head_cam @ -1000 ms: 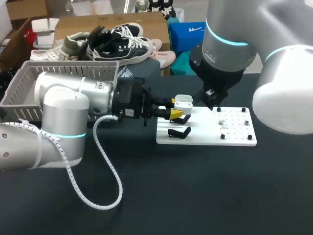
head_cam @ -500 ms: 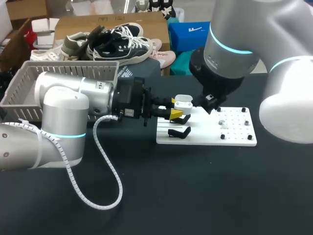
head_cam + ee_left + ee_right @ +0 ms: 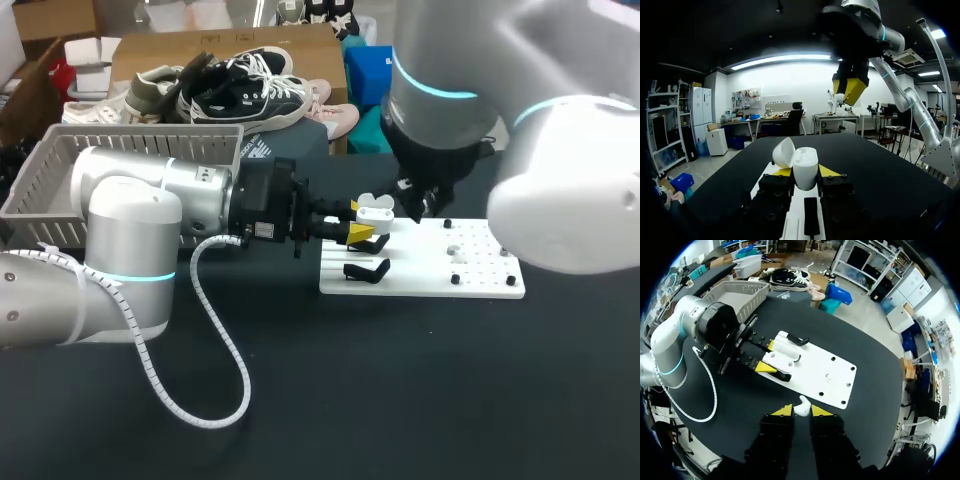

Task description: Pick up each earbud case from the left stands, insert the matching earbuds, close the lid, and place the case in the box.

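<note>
Step in hand, as I read it: seating an earbud in the open case. The left gripper [image 3: 804, 171] is clamped on the earbud case [image 3: 805, 165] from both sides, with the lid [image 3: 784, 152] swung open and tilted back. The case sits at the far stand's place on the white board [image 3: 480, 275]; I cannot tell whether it rests on that stand or is lifted just off it. The right gripper [image 3: 801, 411] pinches a small white earbud [image 3: 801, 404] between narrow-set yellow tips and hangs above the board, higher than the case and a little beyond it. To do this well, bring the earbud squarely over the open well, not over the lid. Turn the stem to match the socket before going down, then descend straight and slow. The left arm should hold the case rigid and upright so it does not rock. Let go only once the bud seats. Likely snags are the lid's edge and the left fingertips hugging the case. The near stand [image 3: 366, 270] is bare, and the grey basket [image 3: 130, 150] waits behind the left arm. Against a second ago, the right gripper has turned a little but barely shifted. The left arm, case and lid are unchanged.
</note>
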Available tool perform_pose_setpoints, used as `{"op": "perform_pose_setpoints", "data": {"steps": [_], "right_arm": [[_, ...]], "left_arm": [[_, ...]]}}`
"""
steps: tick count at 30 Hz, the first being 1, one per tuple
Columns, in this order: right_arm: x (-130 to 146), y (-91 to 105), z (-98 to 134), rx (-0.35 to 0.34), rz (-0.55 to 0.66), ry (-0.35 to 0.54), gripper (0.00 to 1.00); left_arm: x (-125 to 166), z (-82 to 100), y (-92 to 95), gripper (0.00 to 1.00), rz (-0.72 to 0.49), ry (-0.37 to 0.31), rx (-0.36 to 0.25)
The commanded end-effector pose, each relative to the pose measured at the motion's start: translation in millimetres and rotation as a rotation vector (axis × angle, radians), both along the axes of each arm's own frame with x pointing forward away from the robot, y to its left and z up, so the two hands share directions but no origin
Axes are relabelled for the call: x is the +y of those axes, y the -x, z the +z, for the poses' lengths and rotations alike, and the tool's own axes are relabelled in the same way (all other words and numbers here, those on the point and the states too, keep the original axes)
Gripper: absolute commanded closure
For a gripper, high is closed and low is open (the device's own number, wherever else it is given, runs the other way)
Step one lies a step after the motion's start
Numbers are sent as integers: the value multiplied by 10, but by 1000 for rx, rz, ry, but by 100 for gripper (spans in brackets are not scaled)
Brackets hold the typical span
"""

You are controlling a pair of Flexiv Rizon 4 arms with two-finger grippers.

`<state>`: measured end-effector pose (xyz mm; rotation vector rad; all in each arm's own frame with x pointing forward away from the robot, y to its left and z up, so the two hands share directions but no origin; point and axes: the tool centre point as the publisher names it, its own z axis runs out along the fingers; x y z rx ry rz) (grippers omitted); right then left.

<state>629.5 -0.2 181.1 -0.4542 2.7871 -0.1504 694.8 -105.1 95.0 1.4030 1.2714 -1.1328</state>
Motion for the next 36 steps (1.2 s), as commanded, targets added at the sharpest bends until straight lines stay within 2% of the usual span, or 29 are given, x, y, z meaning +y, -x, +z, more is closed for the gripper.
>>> {"op": "perform_pose_setpoints", "data": {"steps": [1,5,7,9,22,27,36], "right_arm": [[125,-96,22,43,-128,72,100],[111,-99,9,86,-180,57,100],[95,-62,-7,113,-184,37,100],[59,-18,-34,125,-172,54,100],[59,-18,-34,125,-172,54,100],[151,-82,-29,176,-305,-6,100],[259,-128,12,197,-357,2,100]], "left_arm": [[0,-1,15,100,5,1,-2],[0,-1,15,100,5,1,-2],[0,-1,15,100,5,1,-2],[0,-1,15,100,5,1,-2],[0,-1,15,100,5,1,-2],[0,-1,15,100,5,1,-2],[0,-1,15,100,5,1,-2]]}}
